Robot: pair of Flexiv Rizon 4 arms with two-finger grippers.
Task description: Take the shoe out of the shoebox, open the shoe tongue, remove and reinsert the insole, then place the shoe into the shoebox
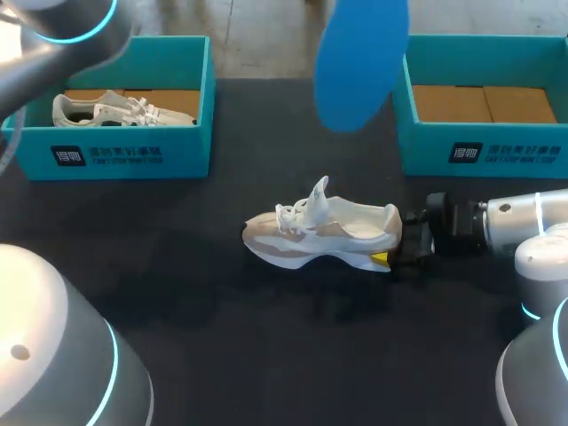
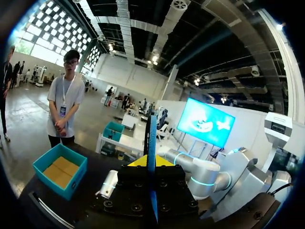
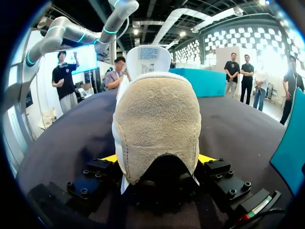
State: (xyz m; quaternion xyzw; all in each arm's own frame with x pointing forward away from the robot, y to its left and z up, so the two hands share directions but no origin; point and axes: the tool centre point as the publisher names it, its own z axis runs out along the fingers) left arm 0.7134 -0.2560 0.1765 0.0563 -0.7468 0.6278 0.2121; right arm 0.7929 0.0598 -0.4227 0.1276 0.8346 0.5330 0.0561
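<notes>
A white and beige shoe (image 1: 319, 232) lies on its sole in the middle of the black table, tongue pulled up. My right gripper (image 1: 401, 253) comes in from the right. In the right wrist view its yellow-tipped fingers (image 3: 110, 158) press the shoe's suede heel (image 3: 157, 119) from both sides. The blue insole (image 1: 359, 62) hangs high above the table, close to the head camera. The left wrist view shows the insole (image 2: 151, 157) edge-on, clamped upright in my left gripper (image 2: 151, 164). That gripper itself does not show in the head view.
A teal shoebox (image 1: 169, 155) at the back left holds a second white shoe (image 1: 120, 108). Another teal shoebox (image 1: 426, 133) at the back right shows only its brown cardboard floor. My left arm (image 1: 62, 40) crosses the far left corner.
</notes>
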